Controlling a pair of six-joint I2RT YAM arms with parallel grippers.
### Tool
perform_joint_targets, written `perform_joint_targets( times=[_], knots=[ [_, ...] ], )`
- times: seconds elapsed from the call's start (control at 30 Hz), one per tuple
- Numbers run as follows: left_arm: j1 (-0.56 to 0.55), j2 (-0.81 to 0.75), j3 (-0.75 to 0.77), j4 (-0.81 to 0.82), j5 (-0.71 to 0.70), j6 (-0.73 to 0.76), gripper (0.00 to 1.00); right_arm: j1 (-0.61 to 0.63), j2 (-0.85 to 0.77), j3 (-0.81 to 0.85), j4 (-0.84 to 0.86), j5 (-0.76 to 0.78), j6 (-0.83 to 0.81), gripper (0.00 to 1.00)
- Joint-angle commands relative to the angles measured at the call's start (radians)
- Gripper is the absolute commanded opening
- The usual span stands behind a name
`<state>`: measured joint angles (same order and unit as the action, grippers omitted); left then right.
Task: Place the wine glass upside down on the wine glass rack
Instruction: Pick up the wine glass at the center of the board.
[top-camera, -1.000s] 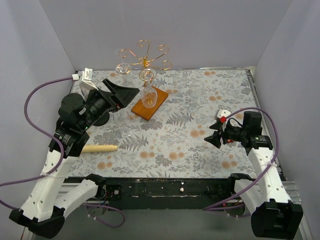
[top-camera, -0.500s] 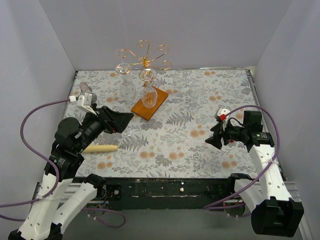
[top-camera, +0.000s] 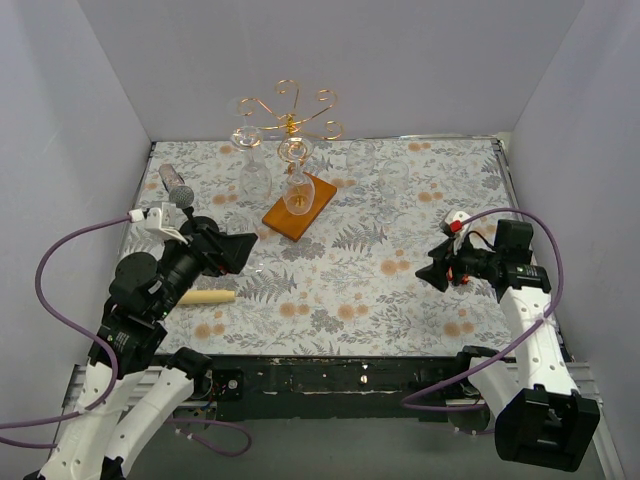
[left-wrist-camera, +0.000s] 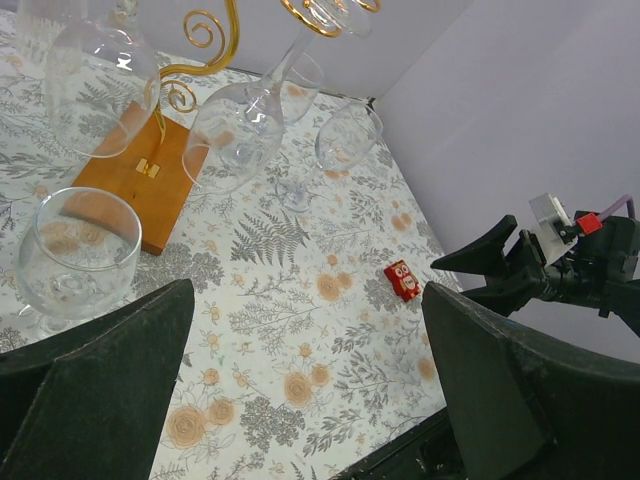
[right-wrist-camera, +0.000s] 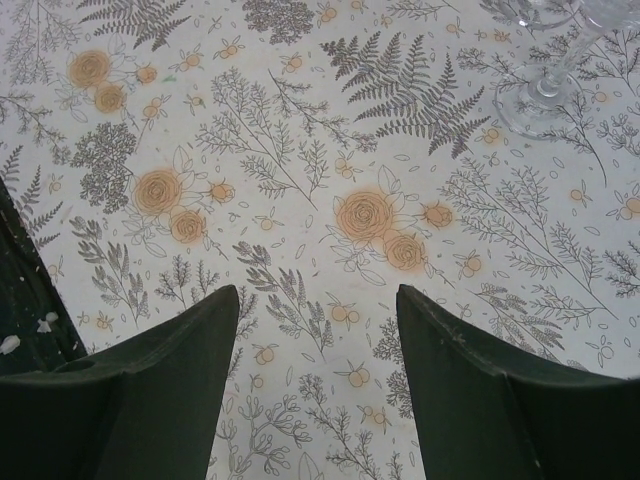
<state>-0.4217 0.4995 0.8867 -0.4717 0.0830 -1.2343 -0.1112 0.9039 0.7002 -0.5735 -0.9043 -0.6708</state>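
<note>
The wine glass rack (top-camera: 288, 112), a copper-gold wire tree on an orange-brown wooden base (top-camera: 299, 207), stands at the back of the table. Two wine glasses hang upside down from it (top-camera: 254, 170) (top-camera: 297, 188); they also show in the left wrist view (left-wrist-camera: 98, 88) (left-wrist-camera: 233, 148). An upright wine glass (left-wrist-camera: 78, 250) stands just beyond the left finger, near the base (left-wrist-camera: 135, 180). My left gripper (top-camera: 236, 251) (left-wrist-camera: 307, 300) is open and empty, near-left of the rack. My right gripper (top-camera: 437, 272) (right-wrist-camera: 316, 295) is open and empty over the cloth at the right.
Two more upright glasses (top-camera: 362, 156) (top-camera: 393, 178) stand right of the rack; one's foot (right-wrist-camera: 540, 100) shows in the right wrist view. A microphone (top-camera: 175, 183) lies at the far left and a wooden stick (top-camera: 200, 296) at the near left. A small red owl block (left-wrist-camera: 403, 281) lies at the right of the table, by my right gripper.
My left arm has drawn back from the rack toward the near left and dropped lower, uncovering the microphone. My right arm has shifted slightly right. Both grippers stay open.
</note>
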Motion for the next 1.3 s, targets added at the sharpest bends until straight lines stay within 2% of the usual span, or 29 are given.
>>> perform_joint_targets(
  times=[0.0, 0.27, 1.1, 1.27],
  knots=[
    [-0.002, -0.013, -0.012, -0.015, -0.040, 0.004, 0.98, -0.007, -0.023, -0.030, 0.084, -0.035, 0.031, 0.72],
    [-0.002, -0.024, -0.005, -0.044, -0.069, -0.022, 0.98, -0.010, -0.063, -0.125, 0.213, -0.044, 0.056, 0.73],
    [-0.002, -0.003, 0.009, -0.119, -0.069, -0.033, 0.98, -0.024, -0.082, -0.149, 0.222, -0.068, 0.033, 0.73],
    [-0.002, 0.002, 0.008, -0.133, -0.106, -0.037, 0.98, -0.027, -0.080, -0.151, 0.224, -0.073, 0.034, 0.73]
  ],
)
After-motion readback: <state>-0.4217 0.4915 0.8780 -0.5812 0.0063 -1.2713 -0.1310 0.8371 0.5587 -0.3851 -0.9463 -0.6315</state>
